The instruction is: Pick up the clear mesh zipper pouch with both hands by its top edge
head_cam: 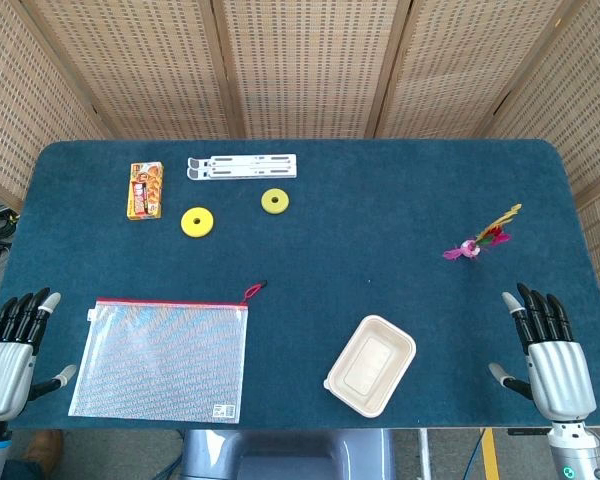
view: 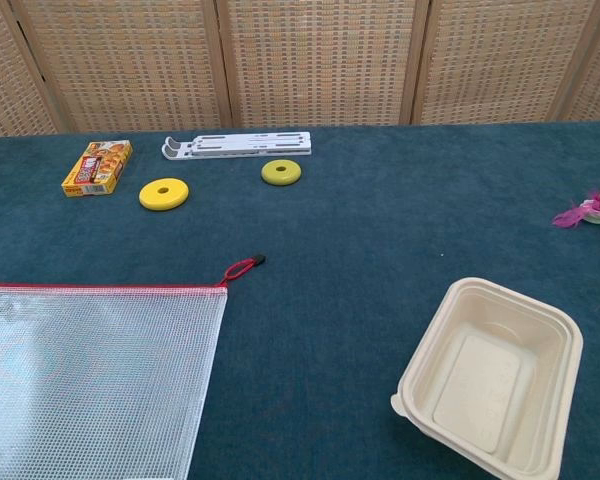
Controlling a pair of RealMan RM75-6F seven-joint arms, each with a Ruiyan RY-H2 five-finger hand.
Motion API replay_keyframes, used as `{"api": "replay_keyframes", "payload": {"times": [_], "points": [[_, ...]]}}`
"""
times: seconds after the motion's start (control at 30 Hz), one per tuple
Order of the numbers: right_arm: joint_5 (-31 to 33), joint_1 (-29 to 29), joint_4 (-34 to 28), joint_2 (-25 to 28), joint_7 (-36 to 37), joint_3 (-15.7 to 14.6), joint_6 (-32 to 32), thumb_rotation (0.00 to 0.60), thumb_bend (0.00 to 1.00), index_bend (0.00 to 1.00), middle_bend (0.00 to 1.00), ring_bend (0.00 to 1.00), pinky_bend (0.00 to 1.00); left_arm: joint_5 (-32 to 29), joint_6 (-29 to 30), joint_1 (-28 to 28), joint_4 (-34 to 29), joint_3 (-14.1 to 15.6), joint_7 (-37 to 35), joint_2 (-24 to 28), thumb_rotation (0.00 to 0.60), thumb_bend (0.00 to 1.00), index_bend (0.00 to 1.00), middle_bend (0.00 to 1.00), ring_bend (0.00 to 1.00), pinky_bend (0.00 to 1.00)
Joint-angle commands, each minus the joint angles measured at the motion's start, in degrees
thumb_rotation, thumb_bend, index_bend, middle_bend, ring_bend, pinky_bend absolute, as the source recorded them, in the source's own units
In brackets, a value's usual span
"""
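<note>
The clear mesh zipper pouch [head_cam: 162, 358] [view: 85, 385] lies flat on the blue table near the front left, its red zipper edge facing away from me and a red pull loop [head_cam: 253, 292] [view: 242, 268] at its far right corner. My left hand [head_cam: 10, 352] hovers open at the table's front left edge, just left of the pouch and apart from it. At the front right edge my right hand [head_cam: 550, 352] is open, far from the pouch. Neither hand shows in the chest view.
A beige food tray [head_cam: 371, 365] [view: 492, 373] sits right of the pouch. Farther back lie two yellow discs [head_cam: 197, 221] [head_cam: 275, 201], a white folded stand [head_cam: 242, 166], an orange snack box [head_cam: 146, 190] and a feathered shuttlecock [head_cam: 478, 242] at right.
</note>
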Motion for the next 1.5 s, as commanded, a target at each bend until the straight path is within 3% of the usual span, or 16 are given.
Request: {"api": "replay_keyframes", "payload": {"times": [0.03,0.23,0.37,0.4,0.43,0.5,0.57,0.6,0.7,0.77,0.9,0.97,1.13,1.5], "points": [[-0.02,0.01,-0.01,-0.02,-0.08,0.00,-0.04,0.600,0.00,0.06,0.00,0.00,0.00,-0.06,-0.05,-0.01,0.03,-0.02,-0.03,-0.02,0.600,0.00,0.00,0.00,0.00,0.00],[0.17,-0.03,-0.08,0.05,0.07,0.02,-0.12,0.600,0.00,0.06,0.00,0.00,0.00,-0.63,-1.21,-0.53,0.26,-0.18,0.29,-0.31,0.600,0.00,0.00,0.00,0.00,0.00],[0.36,0.16,-0.50,0.18,-0.03,0.39,-0.17,0.600,0.00,0.06,0.00,0.00,0.00,-2.71,-5.57,-3.13,-0.46,-1.46,1.78,-0.95,0.600,0.00,0.00,0.00,0.00,0.00],[0.39,0.19,-0.51,0.16,-0.11,0.44,-0.19,0.600,0.00,0.06,0.00,0.00,0.00,-3.06,-6.12,-3.62,-0.59,-1.86,2.03,-1.12,0.600,0.00,0.00,0.02,0.01,0.04],[0.40,0.24,-0.55,0.16,-0.30,0.48,-0.25,0.600,0.00,0.06,0.00,0.00,0.00,-3.43,-6.98,-4.70,-0.75,-2.81,2.68,-1.63,0.600,0.00,0.00,0.06,0.06,0.11],[0.58,0.34,-0.48,0.02,-0.68,0.58,-0.45,0.600,0.00,0.06,0.00,0.00,0.00,-5.01,-10.33,-7.55,-1.61,-4.73,4.10,-2.79,0.600,0.00,0.00,0.38,0.37,0.43],[0.86,0.45,-0.46,-0.14,-1.08,0.70,-0.68,0.600,0.00,0.06,0.00,0.00,0.00,-7.22,-13.64,-10.30,-2.38,-6.70,5.96,-3.80,0.600,0.00,0.02,0.66,0.62,0.65],[1.07,0.54,-0.39,-0.28,-1.39,0.79,-0.87,0.600,0.00,0.06,0.00,0.00,0.00,-8.83,-15.71,-12.22,-2.62,-8.14,7.45,-4.68,0.600,0.00,0.07,0.75,0.70,0.73],[1.83,0.80,-0.10,-0.74,-2.25,1.06,-1.45,0.600,0.00,0.06,0.00,0.00,0.00,-15.16,-21.63,-17.37,-3.24,-12.00,11.07,-7.38,0.600,0.00,0.24,0.87,0.81,0.85],[2.27,0.92,0.11,-0.98,-2.71,1.18,-1.76,0.600,0.00,0.06,0.00,0.00,0.00,-19.41,-24.77,-20.14,-3.48,-13.90,12.99,-8.67,0.600,0.04,0.30,0.90,0.84,0.90],[3.60,1.23,0.58,-1.42,-3.45,1.69,-2.44,0.600,0.00,0.06,0.00,0.00,0.00,-31.66,-32.07,-26.95,-3.35,-17.46,18.30,-11.44,0.600,0.25,0.37,0.93,0.87,0.95],[4.23,1.37,0.91,-1.60,-3.69,1.99,-2.68,0.600,0.00,0.07,0.00,0.00,0.00,-38.03,-34.70,-30.75,-1.97,-18.80,21.50,-13.34,0.600,0.30,0.39,0.93,0.87,0.95],[5.78,1.48,1.72,-2.07,-4.35,2.41,-3.14,0.600,0.00,0.07,0.00,0.00,0.00,-49.51,-36.57,-37.98,1.83,-20.05,26.66,-18.06,0.600,0.31,0.43,0.93,0.87,0.95],[7.64,1.87,2.60,-2.78,-5.32,2.79,-4.13,0.600,0.00,0.07,0.00,0.00,0.00,-60.39,-39.18,-46.77,12.88,-18.77,28.59,-26.28,0.600,0.33,0.46,0.93,0.87,0.95]]}}
